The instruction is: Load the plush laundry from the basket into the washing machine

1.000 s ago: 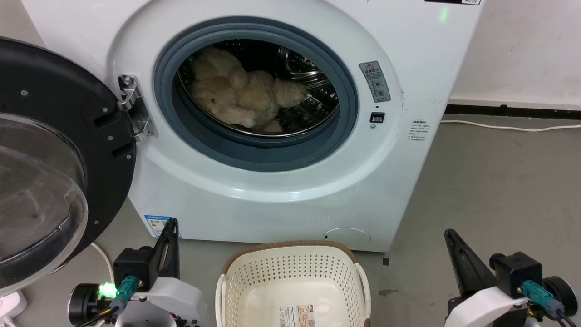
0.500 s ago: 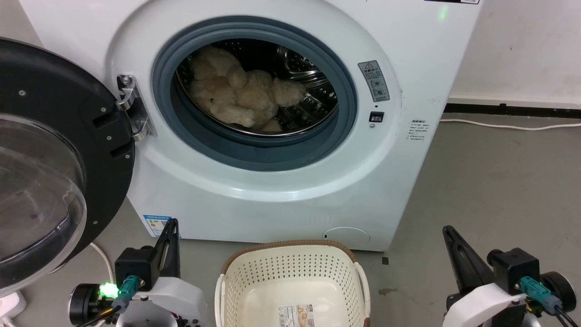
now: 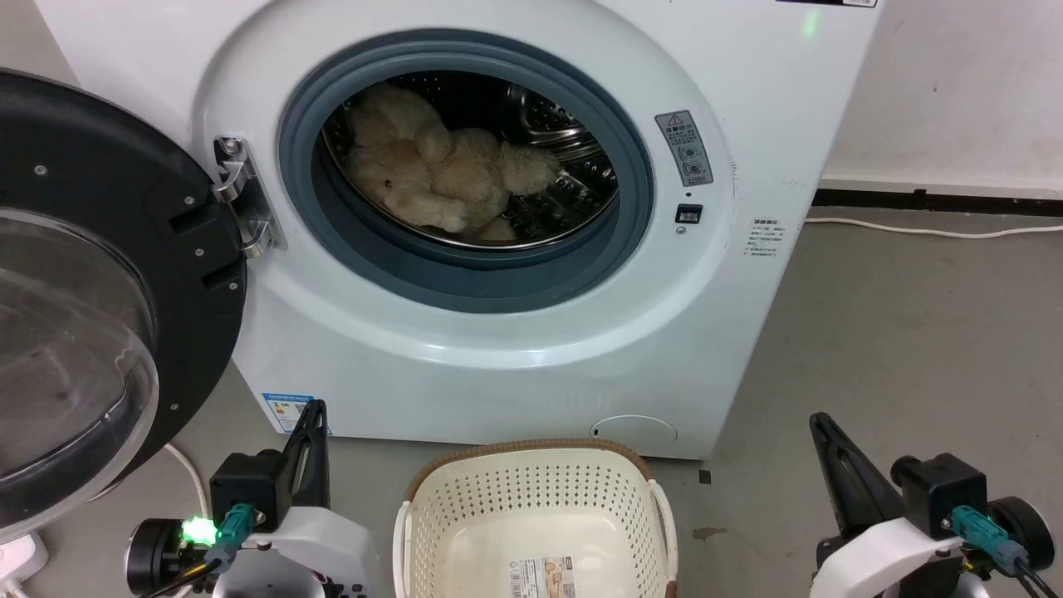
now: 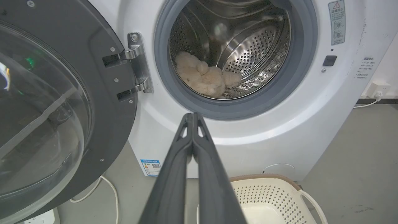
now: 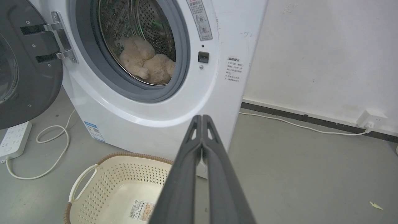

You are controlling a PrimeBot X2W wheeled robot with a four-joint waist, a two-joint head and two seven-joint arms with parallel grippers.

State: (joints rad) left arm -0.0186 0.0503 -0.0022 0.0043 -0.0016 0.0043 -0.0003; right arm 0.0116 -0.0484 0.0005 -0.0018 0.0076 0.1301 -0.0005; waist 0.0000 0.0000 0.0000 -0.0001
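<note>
The cream-beige plush laundry (image 3: pixel 432 174) lies inside the steel drum of the white washing machine (image 3: pixel 515 357), also seen as the plush laundry (image 4: pixel 203 77) and plush laundry (image 5: pixel 144 63). The black-framed door (image 3: pixel 100 274) stands swung open at the left. On the floor before the washer sits the basket (image 3: pixel 536 519), with just a paper label on its bottom. My left gripper (image 3: pixel 314 409) is shut, low at the basket's left; my right gripper (image 3: pixel 818 419) is shut at its right. Both sets of fingers are pressed together in the wrist views, left gripper (image 4: pixel 192 115), right gripper (image 5: pixel 201 117).
A white power strip (image 5: pixel 14 140) and its looped cable (image 5: pixel 53 146) lie on the grey floor left of the washer. Another cable (image 5: pixel 298 126) runs along the wall to a socket (image 5: pixel 371 119). Bare floor stretches to the right of the machine.
The head view shifted very slightly between the earliest frame and now. The plush, the basket and both grippers keep their places.
</note>
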